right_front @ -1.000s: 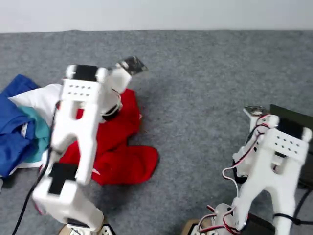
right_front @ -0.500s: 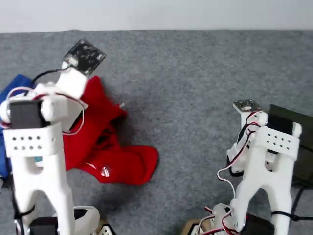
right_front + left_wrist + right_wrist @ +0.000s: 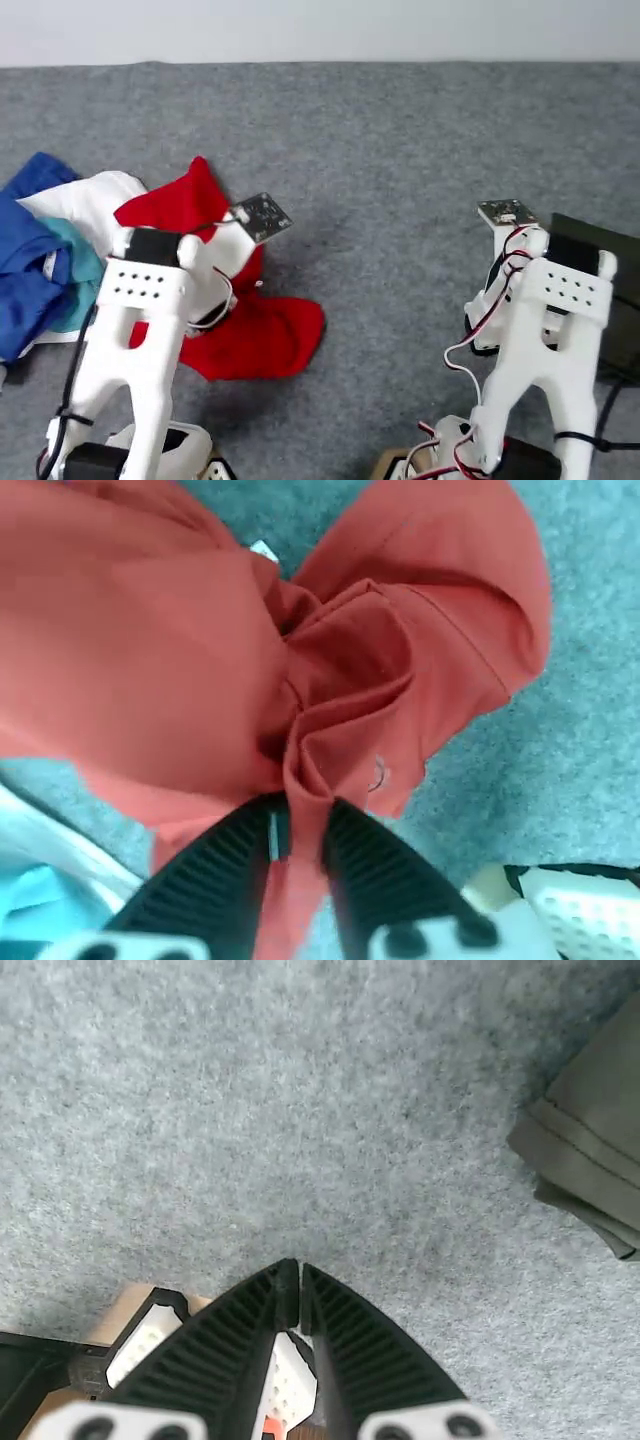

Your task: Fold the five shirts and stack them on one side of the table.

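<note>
Five shirts in view. Red shirt [image 3: 265, 335] lies crumpled on the counter [image 3: 400, 150], left of centre. One part of it spreads flat toward the near side and another peaks up on the far side. The left arm [image 3: 150, 300] stands over its middle.

In the left wrist view, the left tool [image 3: 298, 815] is just starting to open above a bunched fold of the red shirt [image 3: 340, 680], with nothing held between the jaw tips. Grey counter shows past the shirt's rounded edge.

The pile at the left edge has the blue shirt [image 3: 25, 280] outermost, running out of view. The teal shirt [image 3: 85, 275] is tucked against it, and the white shirt [image 3: 85, 200] is on the far side, touching the red one. None of them are folded.

The dark shirt [image 3: 600, 235] is at the right edge, flat and folded, partly behind the right arm [image 3: 545, 320]. From the right wrist its layered edges [image 3: 590, 1160] look square.

The right tool [image 3: 292, 1275] is closed with its tips touching, grasping nothing, over bare counter just beside the dark shirt but clear of it.

Open room is the wide grey stretch between the two arms, plus the whole far strip up to the white wall [image 3: 320, 30]. The red shirt's right edge stops well short of the right arm.
</note>
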